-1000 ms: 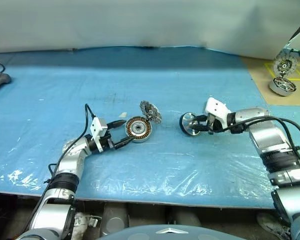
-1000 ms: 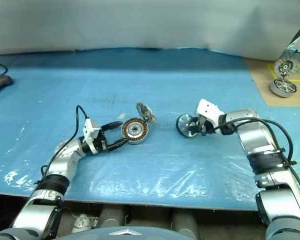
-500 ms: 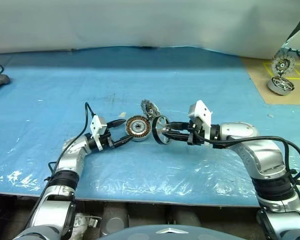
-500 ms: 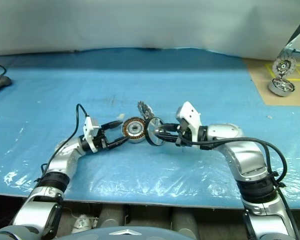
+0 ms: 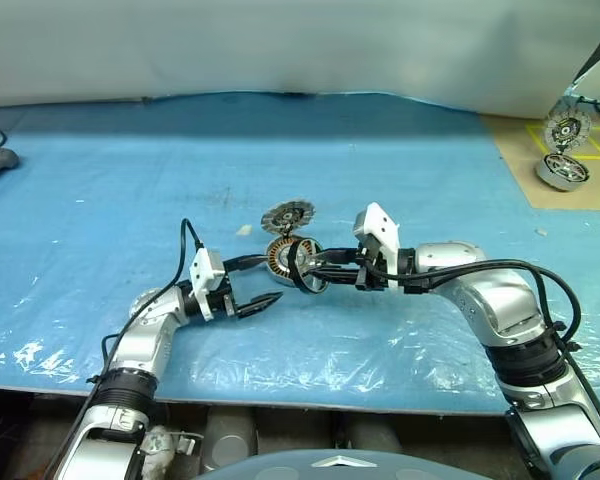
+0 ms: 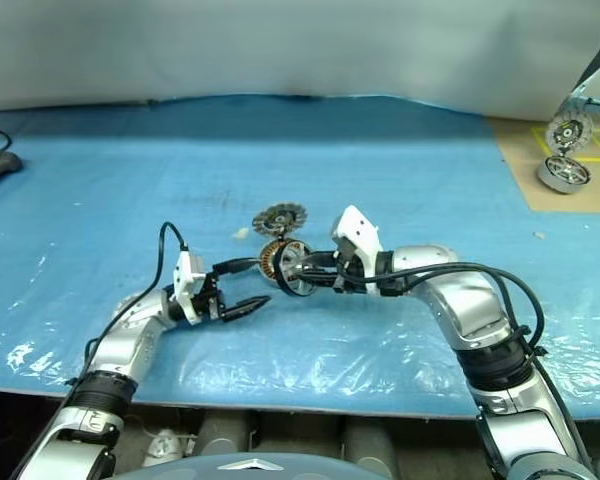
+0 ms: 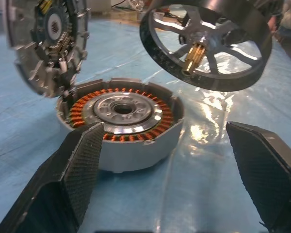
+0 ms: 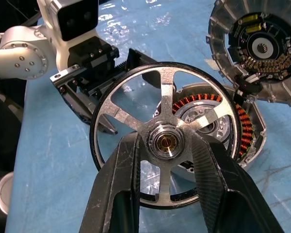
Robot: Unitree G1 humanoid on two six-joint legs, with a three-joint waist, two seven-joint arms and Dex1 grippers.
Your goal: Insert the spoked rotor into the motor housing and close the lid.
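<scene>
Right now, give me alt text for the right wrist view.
The right gripper holds a spoked wheel by its hub, just above the copper-coiled motor housing on blue sheeting. The housing's hinged lid stands open behind, and the left gripper waits open beside it.

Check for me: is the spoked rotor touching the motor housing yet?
Apart. In the left wrist view the spoked rotor hangs tilted above the motor housing, with blue table cover showing between them. The right gripper holds the rotor.
</scene>
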